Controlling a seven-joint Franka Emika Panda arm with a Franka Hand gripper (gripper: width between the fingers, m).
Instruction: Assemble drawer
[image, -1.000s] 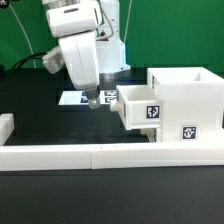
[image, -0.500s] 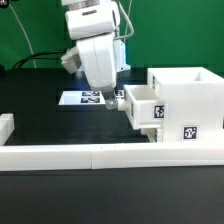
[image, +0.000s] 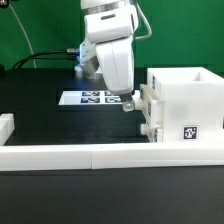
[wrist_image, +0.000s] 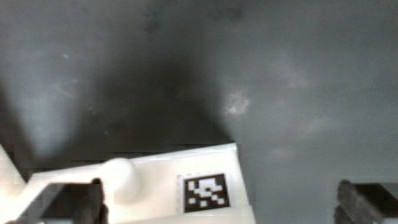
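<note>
The white casing (image: 185, 100) stands at the exterior view's right, with a tag on its side. An upper tray (image: 146, 105) sits almost fully inside it, only its front face sticking out. A lower tray's front (image: 150, 130) shows beneath it. My gripper (image: 127, 100) hangs down right against the upper tray's front. In the wrist view the gripper (wrist_image: 217, 205) is open, its two dark fingers (wrist_image: 71, 200) far apart. The tray's white tagged face and knob (wrist_image: 178, 185) lie between them. I cannot tell whether a finger touches the tray.
The marker board (image: 85, 98) lies on the black table behind the gripper. A long low white rail (image: 90, 155) runs along the front. A small white block (image: 5, 127) sits at the exterior view's left edge.
The gripper has moved toward the exterior view's right, and the upper tray has slid with it into the casing, from sticking far out to nearly flush.
</note>
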